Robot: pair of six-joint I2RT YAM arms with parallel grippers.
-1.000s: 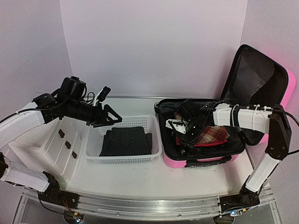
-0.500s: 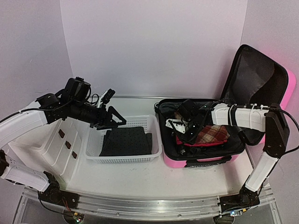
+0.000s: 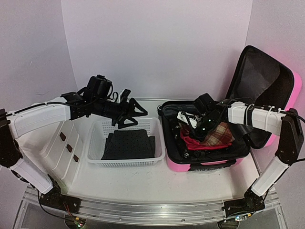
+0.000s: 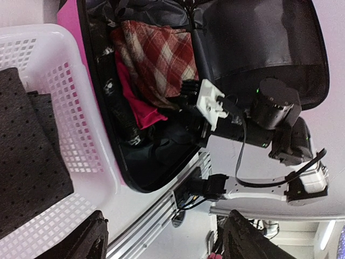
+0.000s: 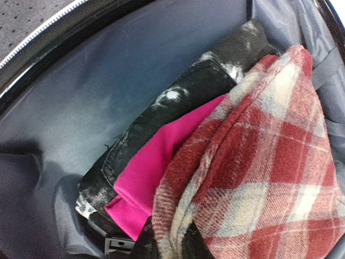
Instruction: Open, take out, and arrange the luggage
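Observation:
The luggage [image 3: 205, 165], a pink hard-shell suitcase, lies open at the right with its black-lined lid [image 3: 259, 81] propped upright. Inside it are a red plaid cloth [image 3: 218, 135], a pink garment [image 5: 145, 172] and a black denim piece [image 5: 178, 102]. My right gripper [image 3: 198, 128] is down in the case, and in the right wrist view its dark fingertips [image 5: 143, 245] are shut on a fold of the plaid cloth [image 5: 259, 162]. My left gripper [image 3: 136, 113] hovers open above the far rim of the white basket [image 3: 126, 162], pointing toward the suitcase [image 4: 67, 21], with nothing between its fingers [image 4: 81, 243].
The white mesh basket holds a folded dark perforated cloth [image 3: 128, 143]. A white drawer unit [image 3: 57, 148] lies at the left under my left arm. White walls close off the back and both sides, and the arms' metal rail [image 3: 143, 210] runs along the near edge.
My left arm has swung right over the basket toward the suitcase, its jaws wider. My right gripper has closed on the plaid cloth and turned slightly.

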